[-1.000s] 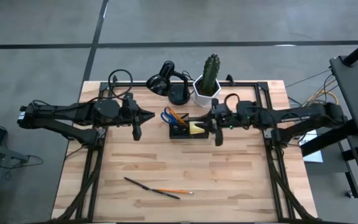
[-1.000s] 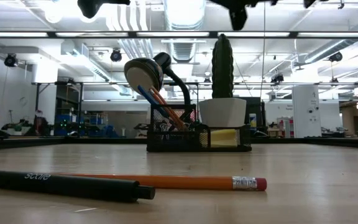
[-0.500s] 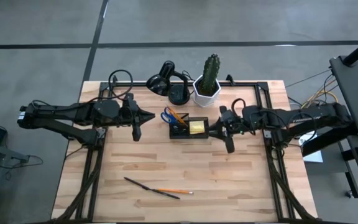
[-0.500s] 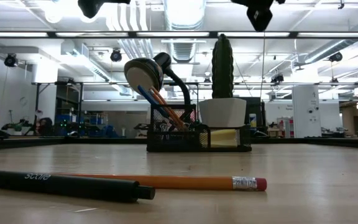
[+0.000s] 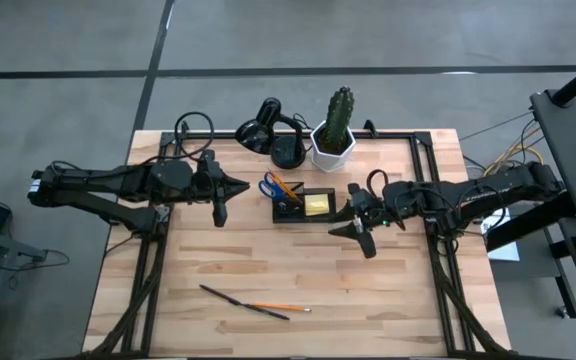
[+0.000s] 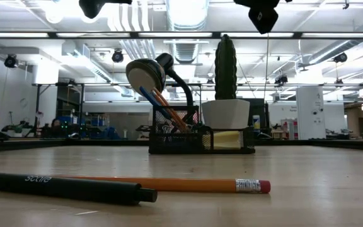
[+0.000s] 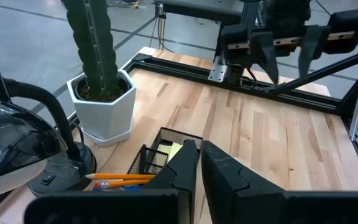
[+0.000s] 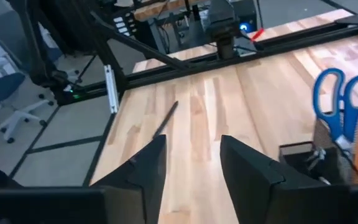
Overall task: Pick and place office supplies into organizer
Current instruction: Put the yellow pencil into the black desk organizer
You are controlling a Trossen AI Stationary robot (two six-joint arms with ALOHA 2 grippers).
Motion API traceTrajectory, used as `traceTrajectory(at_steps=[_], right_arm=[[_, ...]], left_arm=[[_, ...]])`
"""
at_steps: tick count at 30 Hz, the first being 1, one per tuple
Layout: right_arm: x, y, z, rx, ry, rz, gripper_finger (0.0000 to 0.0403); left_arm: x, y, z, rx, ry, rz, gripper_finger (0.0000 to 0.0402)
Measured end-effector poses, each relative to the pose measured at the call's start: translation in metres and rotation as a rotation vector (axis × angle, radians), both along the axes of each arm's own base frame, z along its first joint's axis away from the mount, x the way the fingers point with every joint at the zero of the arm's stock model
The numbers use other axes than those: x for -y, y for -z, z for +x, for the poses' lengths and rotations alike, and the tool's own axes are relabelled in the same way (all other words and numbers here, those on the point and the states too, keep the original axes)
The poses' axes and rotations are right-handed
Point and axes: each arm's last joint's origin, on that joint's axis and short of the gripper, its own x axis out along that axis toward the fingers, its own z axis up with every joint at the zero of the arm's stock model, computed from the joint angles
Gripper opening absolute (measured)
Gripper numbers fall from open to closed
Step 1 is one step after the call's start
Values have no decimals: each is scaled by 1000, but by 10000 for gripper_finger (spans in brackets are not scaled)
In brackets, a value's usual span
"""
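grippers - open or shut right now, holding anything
Left gripper: shut, holding nothing, hovering left of the organizer.
Right gripper: open, holding nothing, just right of the organizer.

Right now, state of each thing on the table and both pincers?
Organizer: upright, holds scissors, pencils, sticky pad.
Scissors: standing in organizer.
Sticky pad: in organizer's compartment.
Loose pencil: lying on table.
Loose pen: lying on table beside the pencil.
Left pincer: shut, empty.
Right pincer: open, empty, beside organizer.
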Motion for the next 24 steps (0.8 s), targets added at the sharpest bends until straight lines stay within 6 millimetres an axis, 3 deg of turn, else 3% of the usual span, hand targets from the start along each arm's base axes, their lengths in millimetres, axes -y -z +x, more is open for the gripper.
traceTrajectory(at_steps=[15,24], right_arm=[[-38,-19,10,108,-81,11,160],[-71,-24,46,-160,-73,-116,160]], left_arm=[[0,0,0,3,-11,2,8],[0,0,0,-1,-11,3,8]])
